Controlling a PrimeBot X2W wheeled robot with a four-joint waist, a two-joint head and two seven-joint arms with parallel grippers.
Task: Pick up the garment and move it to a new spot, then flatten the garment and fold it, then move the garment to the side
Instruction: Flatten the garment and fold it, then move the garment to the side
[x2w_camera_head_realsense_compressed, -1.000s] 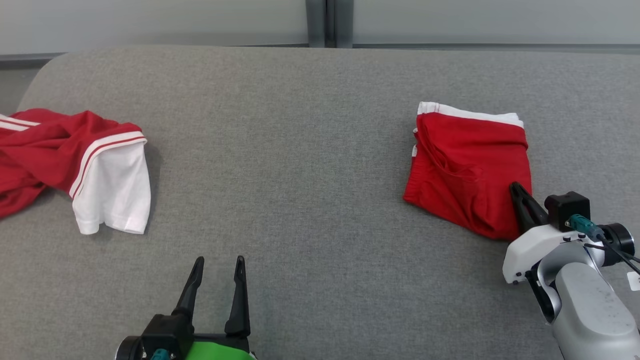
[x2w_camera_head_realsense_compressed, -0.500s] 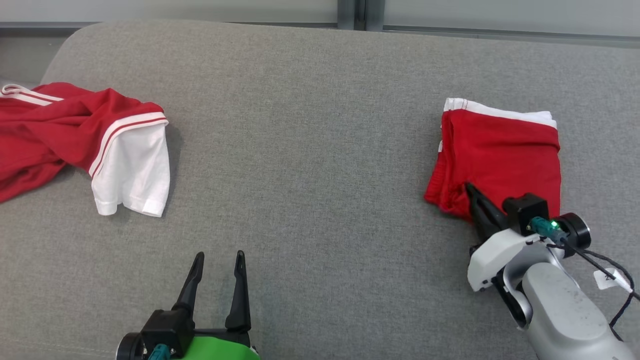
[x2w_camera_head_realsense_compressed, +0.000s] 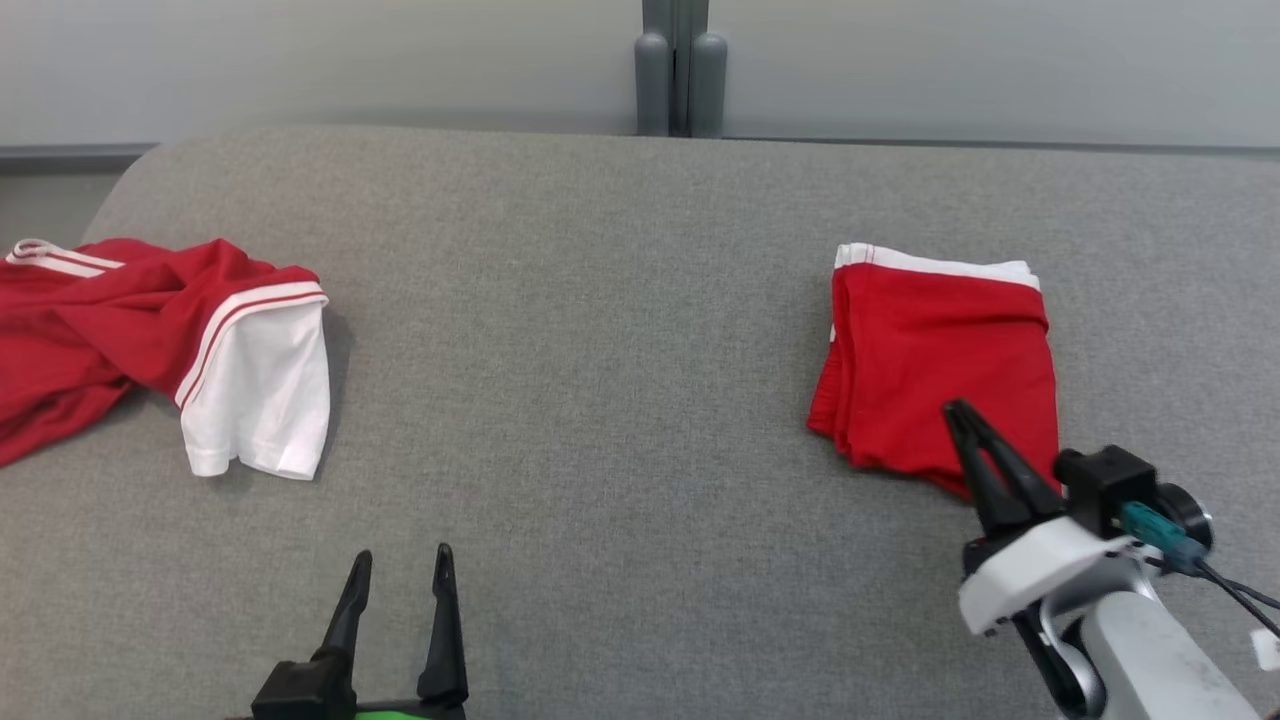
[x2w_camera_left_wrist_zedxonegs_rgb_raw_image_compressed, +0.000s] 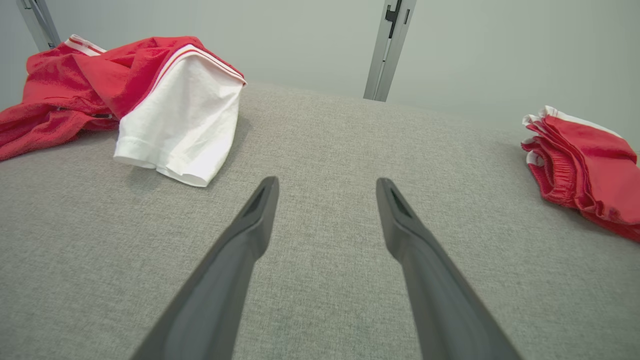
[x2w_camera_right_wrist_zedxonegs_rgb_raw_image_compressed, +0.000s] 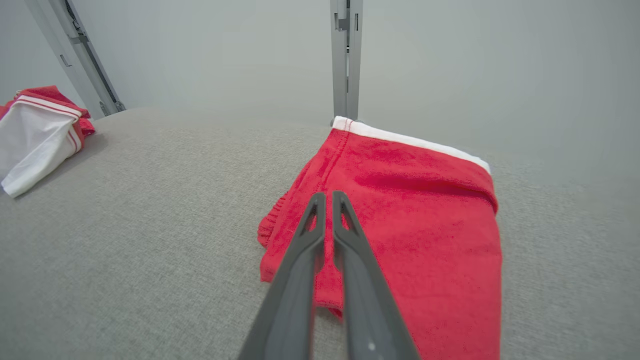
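The garment (x2w_camera_head_realsense_compressed: 940, 370) is red with a white band along its far edge and lies folded on the right of the grey table (x2w_camera_head_realsense_compressed: 600, 350). It also appears in the right wrist view (x2w_camera_right_wrist_zedxonegs_rgb_raw_image_compressed: 415, 220) and at the right edge of the left wrist view (x2w_camera_left_wrist_zedxonegs_rgb_raw_image_compressed: 590, 160). My right gripper (x2w_camera_head_realsense_compressed: 955, 408) hovers over its near edge, shut, with no cloth between its fingertips (x2w_camera_right_wrist_zedxonegs_rgb_raw_image_compressed: 326, 196). My left gripper (x2w_camera_head_realsense_compressed: 400, 560) stands open at the table's near side with nothing between its fingers (x2w_camera_left_wrist_zedxonegs_rgb_raw_image_compressed: 325, 182).
A second red and white garment (x2w_camera_head_realsense_compressed: 150, 340) lies crumpled at the table's left edge, a white sleeve hanging toward the middle. A grey post (x2w_camera_head_realsense_compressed: 680, 70) stands against the wall behind the table. Bare grey cloth stretches between the two garments.
The head view has shifted. My right gripper has come off the folded garment's near edge, and the garment now lies flatter. The left gripper stays open.
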